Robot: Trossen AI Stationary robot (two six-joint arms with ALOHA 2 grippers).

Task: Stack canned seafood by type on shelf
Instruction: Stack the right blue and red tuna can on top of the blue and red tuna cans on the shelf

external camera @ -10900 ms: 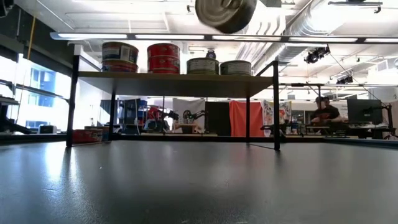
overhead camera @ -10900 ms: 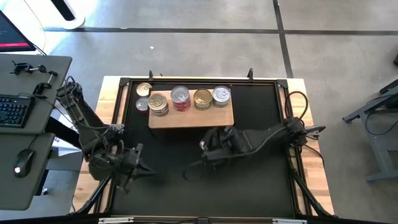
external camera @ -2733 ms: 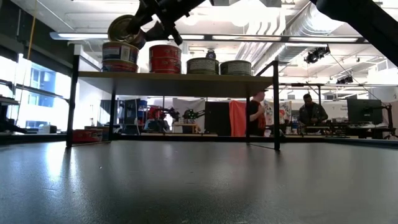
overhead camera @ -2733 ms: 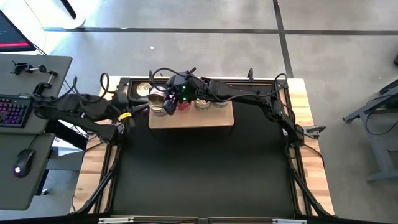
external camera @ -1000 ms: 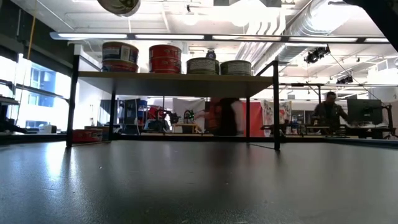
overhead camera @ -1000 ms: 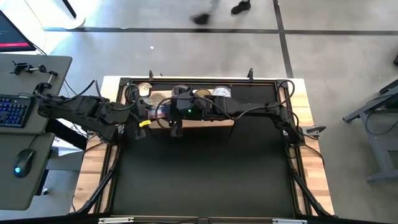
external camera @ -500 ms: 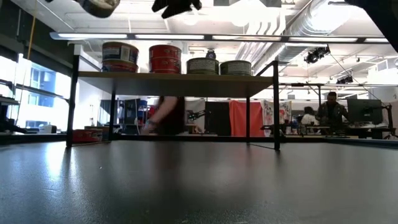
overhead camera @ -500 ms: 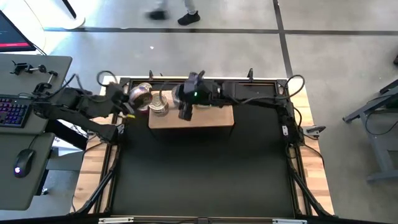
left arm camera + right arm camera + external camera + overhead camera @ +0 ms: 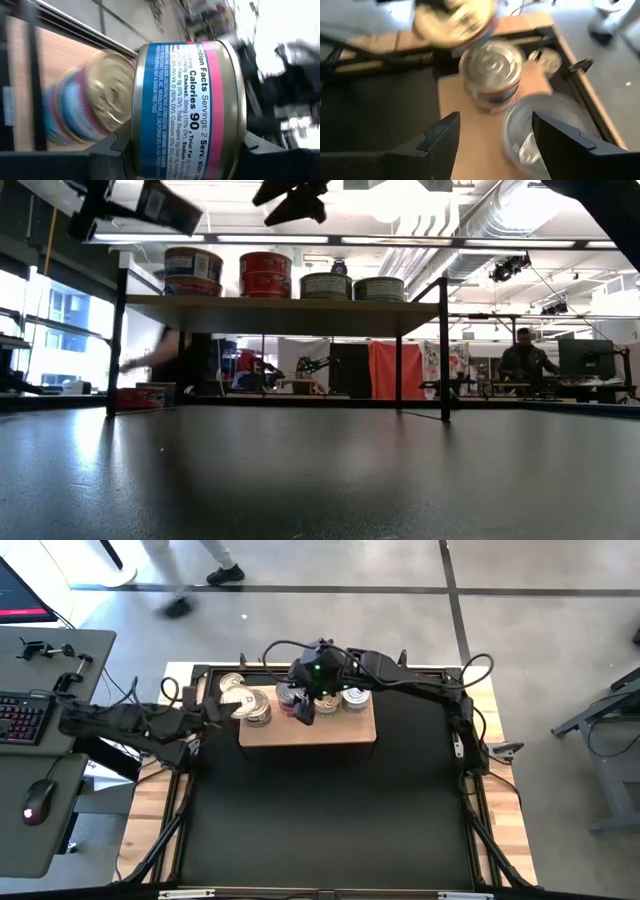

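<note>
Black table (image 9: pixel 330 810), shelf (image 9: pixel 308 728) at 12 o'clock. Left gripper (image 9: pixel 226 703) clamps can (image 9: pixel 187 110); right gripper (image 9: pixel 303 710) empty, fingers apart, over shelf.

My high view looks straight down; my low view skims level across the surface (image 9: pixel 320 480). Both share the shelf (image 9: pixel 307 728). My wrist views sit close on cans.

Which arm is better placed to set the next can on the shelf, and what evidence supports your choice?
Left. The left gripper already holds a blue-labelled can beside the shelf. The right gripper is open and empty above the stacks.
</note>
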